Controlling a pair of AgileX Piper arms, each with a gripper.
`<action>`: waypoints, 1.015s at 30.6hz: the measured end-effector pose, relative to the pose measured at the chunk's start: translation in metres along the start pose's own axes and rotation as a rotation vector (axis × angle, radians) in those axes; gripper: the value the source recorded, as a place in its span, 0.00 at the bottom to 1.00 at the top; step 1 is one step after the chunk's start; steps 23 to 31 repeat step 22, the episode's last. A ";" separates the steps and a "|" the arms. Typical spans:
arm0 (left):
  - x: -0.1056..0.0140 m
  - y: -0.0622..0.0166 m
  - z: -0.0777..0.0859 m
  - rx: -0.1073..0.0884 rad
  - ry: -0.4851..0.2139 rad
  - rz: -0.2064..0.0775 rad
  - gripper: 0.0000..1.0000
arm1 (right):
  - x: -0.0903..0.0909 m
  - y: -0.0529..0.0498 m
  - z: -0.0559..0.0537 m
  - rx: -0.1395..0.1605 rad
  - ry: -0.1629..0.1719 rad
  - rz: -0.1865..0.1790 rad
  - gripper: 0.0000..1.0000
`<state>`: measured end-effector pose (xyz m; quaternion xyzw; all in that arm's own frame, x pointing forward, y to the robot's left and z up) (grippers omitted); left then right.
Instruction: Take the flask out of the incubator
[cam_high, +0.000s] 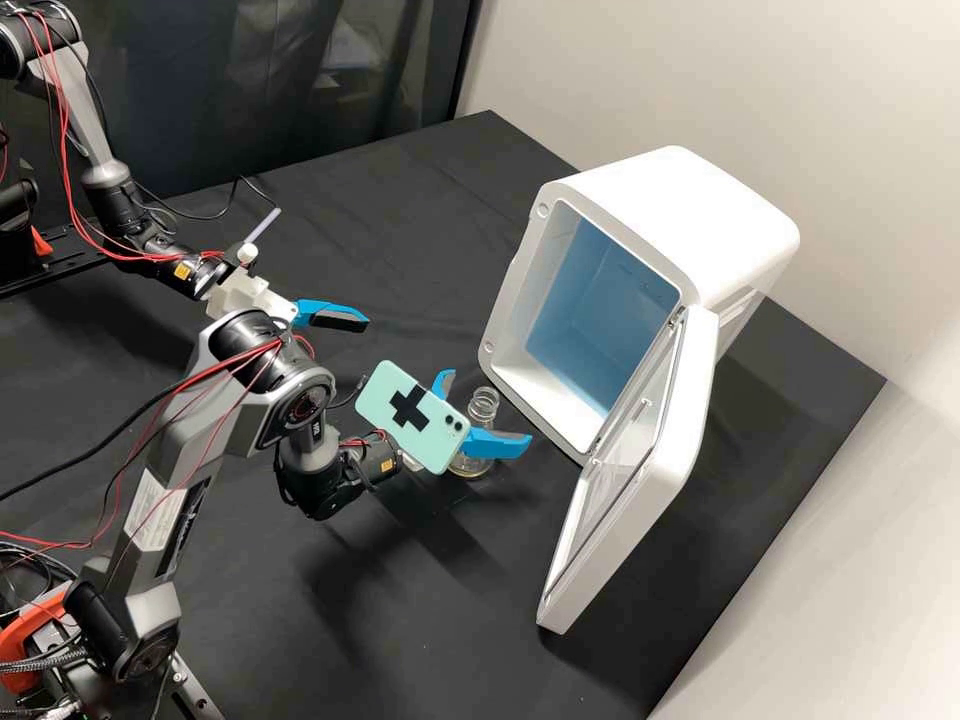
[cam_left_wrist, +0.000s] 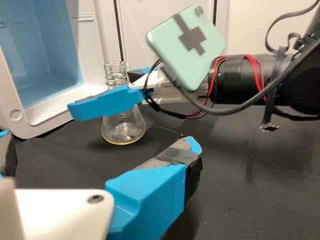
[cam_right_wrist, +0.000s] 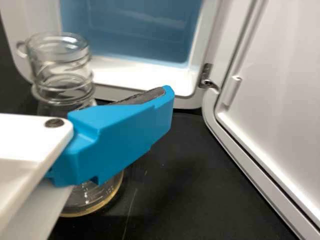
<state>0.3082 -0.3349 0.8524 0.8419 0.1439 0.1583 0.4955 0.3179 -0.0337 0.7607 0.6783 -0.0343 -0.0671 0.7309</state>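
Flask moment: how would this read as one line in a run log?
flask upright on bench, outside incubator | door open | right fingers open around flask | left fingers open, clear of flask

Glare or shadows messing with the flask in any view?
High view: even light, with a soft arm shadow on the bench near the flask and no glare. Left wrist view: small highlights on the flask's neck, faint shadow beside its base. Right wrist view: the incubator door is bright and the flask rim glints lightly.
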 end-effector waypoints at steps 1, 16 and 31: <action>0.000 0.0000 0.000 -0.002 0.002 0.000 1.00 | -0.001 0.003 0.000 0.020 0.001 0.009 1.00; 0.000 -0.0046 -0.001 -0.003 0.000 0.046 1.00 | -0.006 0.011 -0.002 0.074 0.019 0.021 1.00; -0.003 -0.0032 -0.002 -0.070 -0.011 0.102 1.00 | -0.006 0.011 -0.002 0.074 0.019 0.021 1.00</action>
